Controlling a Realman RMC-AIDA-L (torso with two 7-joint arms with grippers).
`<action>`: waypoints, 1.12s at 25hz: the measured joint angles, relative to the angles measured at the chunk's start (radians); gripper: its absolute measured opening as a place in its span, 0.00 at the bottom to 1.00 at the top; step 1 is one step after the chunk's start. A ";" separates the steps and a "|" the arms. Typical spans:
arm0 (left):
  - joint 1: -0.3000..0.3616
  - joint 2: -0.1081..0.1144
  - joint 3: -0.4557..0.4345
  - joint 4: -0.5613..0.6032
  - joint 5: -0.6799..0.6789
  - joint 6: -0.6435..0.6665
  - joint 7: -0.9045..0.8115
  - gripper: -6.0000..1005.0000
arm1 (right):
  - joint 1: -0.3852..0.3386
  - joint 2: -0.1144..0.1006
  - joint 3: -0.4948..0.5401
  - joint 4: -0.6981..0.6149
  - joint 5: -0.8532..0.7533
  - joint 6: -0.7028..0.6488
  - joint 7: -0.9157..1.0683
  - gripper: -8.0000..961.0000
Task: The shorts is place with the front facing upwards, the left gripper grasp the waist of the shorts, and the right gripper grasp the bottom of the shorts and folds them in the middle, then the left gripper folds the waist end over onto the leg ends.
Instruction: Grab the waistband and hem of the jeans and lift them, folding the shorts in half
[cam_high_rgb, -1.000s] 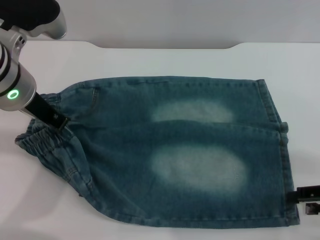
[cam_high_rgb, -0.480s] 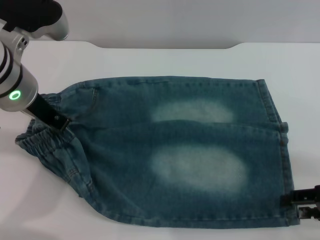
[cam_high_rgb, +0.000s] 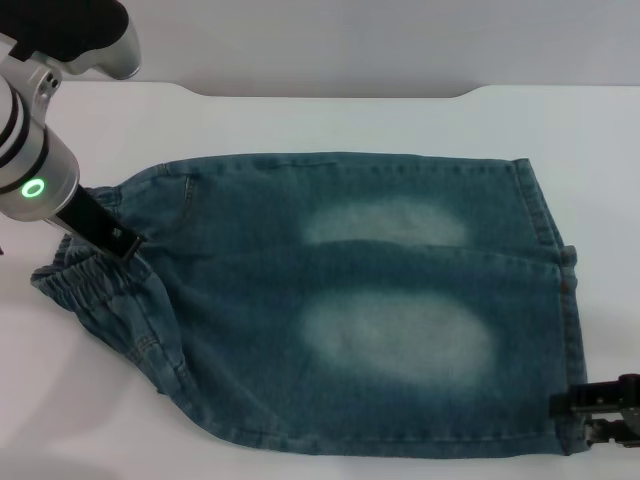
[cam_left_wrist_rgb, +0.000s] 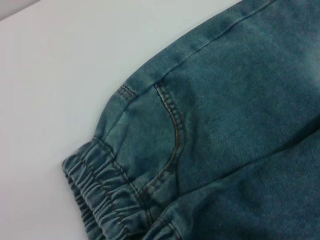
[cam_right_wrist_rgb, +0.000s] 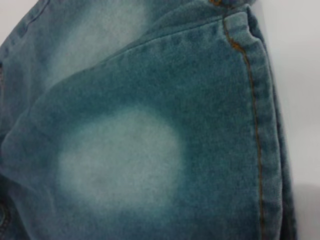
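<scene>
1. Shorts (cam_high_rgb: 350, 300) lie spread flat on the white table (cam_high_rgb: 300, 120), filling most of the middle, with the two pale ovals facing up.
2. Elastic waistband (cam_high_rgb: 85, 285) sits bunched and wrinkled at the left end; the two straight leg hems (cam_high_rgb: 555, 300) lie at the right end.
3. A curved pocket seam (cam_left_wrist_rgb: 172, 130) shows just beside the gathered waistband in the left wrist view.
4. The left gripper (cam_high_rgb: 118, 243) reaches down from the far left, its black tip touching the cloth at the waistband; whether its prongs are spread or pinching the cloth cannot be told.
5. The right gripper (cam_high_rgb: 600, 410) is at the near right corner, touching the hem of the nearer leg; its fingers are partly open.
</scene>
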 joint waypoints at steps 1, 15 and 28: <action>0.000 0.000 0.000 0.000 0.000 0.000 0.000 0.04 | 0.001 0.000 0.000 0.007 0.007 -0.001 -0.002 0.70; 0.002 0.000 -0.003 0.000 -0.002 0.000 0.010 0.04 | 0.023 -0.008 -0.045 0.037 0.024 -0.016 -0.057 0.64; 0.000 0.001 -0.008 -0.001 -0.002 0.010 0.015 0.04 | 0.044 -0.010 -0.037 0.039 0.042 -0.014 -0.065 0.19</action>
